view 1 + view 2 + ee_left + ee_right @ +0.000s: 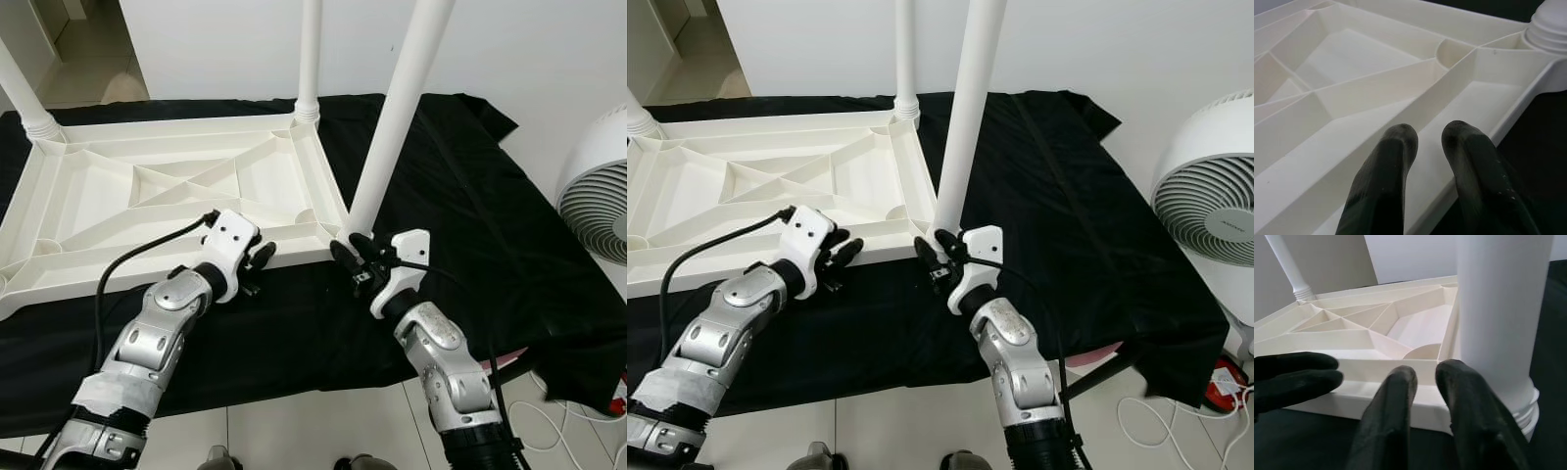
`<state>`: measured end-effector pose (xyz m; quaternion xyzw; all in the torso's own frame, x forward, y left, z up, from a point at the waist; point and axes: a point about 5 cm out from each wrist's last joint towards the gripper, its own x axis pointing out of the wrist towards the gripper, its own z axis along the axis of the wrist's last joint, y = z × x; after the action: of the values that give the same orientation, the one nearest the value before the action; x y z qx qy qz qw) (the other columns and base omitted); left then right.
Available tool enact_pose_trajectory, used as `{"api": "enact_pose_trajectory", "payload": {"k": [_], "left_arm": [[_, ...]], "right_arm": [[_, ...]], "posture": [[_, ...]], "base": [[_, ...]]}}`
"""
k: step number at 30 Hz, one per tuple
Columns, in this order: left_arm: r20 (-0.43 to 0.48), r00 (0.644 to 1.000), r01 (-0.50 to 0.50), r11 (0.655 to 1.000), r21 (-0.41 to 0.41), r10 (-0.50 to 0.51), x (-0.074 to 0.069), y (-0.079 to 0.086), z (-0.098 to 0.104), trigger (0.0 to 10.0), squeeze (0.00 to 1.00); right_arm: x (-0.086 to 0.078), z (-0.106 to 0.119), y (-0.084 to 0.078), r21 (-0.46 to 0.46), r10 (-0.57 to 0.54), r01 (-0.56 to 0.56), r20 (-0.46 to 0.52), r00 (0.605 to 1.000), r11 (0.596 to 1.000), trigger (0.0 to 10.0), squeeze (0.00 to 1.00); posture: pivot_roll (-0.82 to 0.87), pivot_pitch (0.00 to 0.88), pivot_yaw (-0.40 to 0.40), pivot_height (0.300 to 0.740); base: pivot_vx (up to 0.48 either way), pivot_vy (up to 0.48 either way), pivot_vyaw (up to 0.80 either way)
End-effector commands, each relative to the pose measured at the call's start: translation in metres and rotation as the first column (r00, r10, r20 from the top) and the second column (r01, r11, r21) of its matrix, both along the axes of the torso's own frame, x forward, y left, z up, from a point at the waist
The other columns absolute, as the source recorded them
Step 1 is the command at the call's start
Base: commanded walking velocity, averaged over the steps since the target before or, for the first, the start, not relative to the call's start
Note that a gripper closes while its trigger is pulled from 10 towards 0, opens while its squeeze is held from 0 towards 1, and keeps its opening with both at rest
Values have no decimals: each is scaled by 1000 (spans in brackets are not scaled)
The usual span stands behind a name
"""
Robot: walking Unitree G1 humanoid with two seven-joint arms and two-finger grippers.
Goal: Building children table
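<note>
A white plastic tabletop [147, 186] lies upside down on a black cloth [470, 215], ribs facing up. Three white legs stand in its corner sockets: one at the near right [397, 108], one at the far right [310, 49] and one at the far left [24, 98]. My right gripper [348, 250] is at the foot of the near right leg [1498, 308], just beside its threaded base, fingertips nearly together and holding nothing. Left of it, my left gripper [263, 257] hovers over the tabletop's front rim [1469, 161], also shut and empty.
A white floor fan [598, 186] stands close on the right, with cables [568, 411] on the tiled floor below it. The black cloth hangs over the front and right edges of the support. A white wall is behind.
</note>
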<state>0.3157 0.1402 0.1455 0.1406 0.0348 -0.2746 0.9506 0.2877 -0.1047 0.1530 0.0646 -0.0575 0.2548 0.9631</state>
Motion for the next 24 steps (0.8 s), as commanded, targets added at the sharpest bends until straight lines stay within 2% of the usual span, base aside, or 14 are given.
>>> {"api": "enact_pose_trajectory", "payload": {"k": [1,9,12,14,19,22,24], "left_arm": [[0,1000,-12,1000,29,12,1,8,-2,10000,0],[11,1000,14,990,138,-16,0,26,-4,10000,0],[14,1000,23,989,147,-26,-1,28,-4,10000,0],[7,999,43,985,164,-45,-2,32,-4,10000,0],[-18,994,113,980,162,-111,-7,34,-4,10000,0],[-17,992,123,977,173,-121,-7,35,-5,10000,0],[-34,990,140,980,143,-136,-8,34,-6,10000,0]], "right_arm": [[5,-3,-5,8,-14,14,-27,1000,1000,10000,0],[21,4,-19,14,-61,61,-19,998,998,10000,0],[23,5,-22,11,-67,67,-17,998,998,10000,0],[28,6,-31,-1,-101,101,-8,995,995,10000,0],[38,10,-53,-12,-187,187,5,982,982,10000,0],[39,11,-56,-12,-191,191,8,982,982,10000,0],[39,11,-56,-16,-188,188,12,982,982,10000,0]], "posture": [[-39,80,5,740],[-29,73,1,740],[-29,73,1,740],[-26,74,0,740],[-26,74,0,740],[-26,74,0,740],[-29,83,12,740]], "base": [[0,0,0],[0,0,0],[0,0,0],[0,0,0],[0,0,0],[0,0,0],[0,0,0]]}}
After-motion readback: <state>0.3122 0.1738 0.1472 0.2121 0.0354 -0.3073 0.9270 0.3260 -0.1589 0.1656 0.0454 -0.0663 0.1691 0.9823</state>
